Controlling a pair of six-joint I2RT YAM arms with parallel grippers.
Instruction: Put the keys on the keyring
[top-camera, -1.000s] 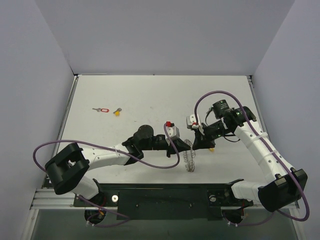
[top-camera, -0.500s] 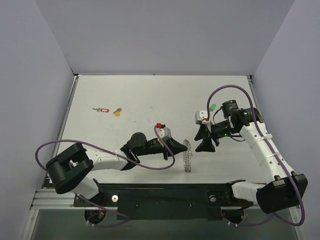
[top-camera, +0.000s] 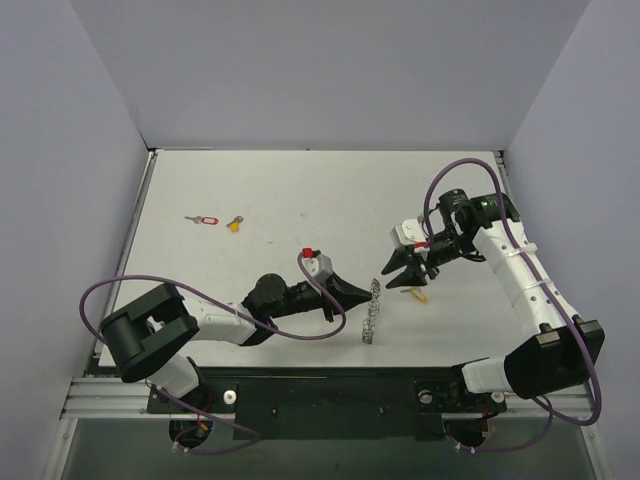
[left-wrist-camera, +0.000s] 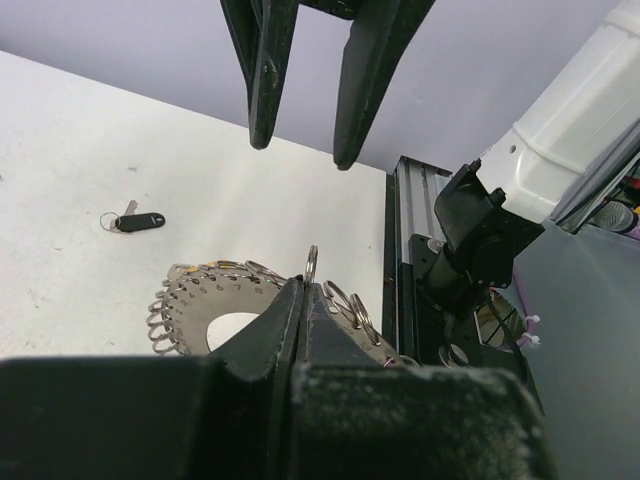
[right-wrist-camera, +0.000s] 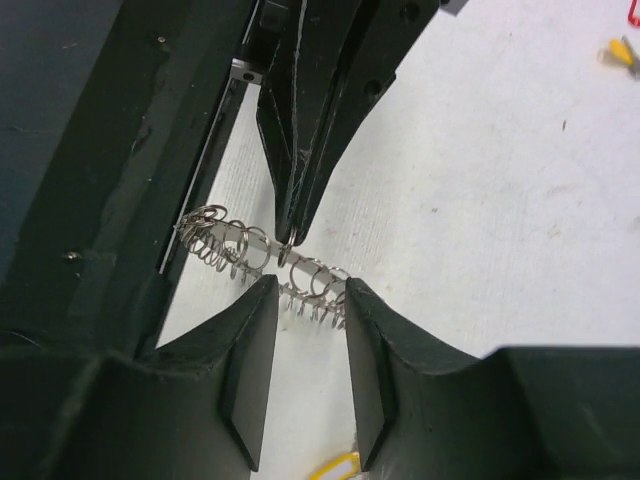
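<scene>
Left gripper (left-wrist-camera: 303, 285) is clamped shut on one loop of the keyring (top-camera: 371, 312), which stands on edge between the two grippers. Right gripper (right-wrist-camera: 310, 290) is partway open and empty, tips just beside the coil. Wire looks light, springy, probably slippery, so I'd pinch a single loop. The yellow-tagged key (top-camera: 418, 294) nearby is tiny, I'd grab its plastic head

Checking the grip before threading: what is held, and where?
The left gripper pinches the keyring by one loop on its rim; the right gripper, open, holds nothing.
</scene>
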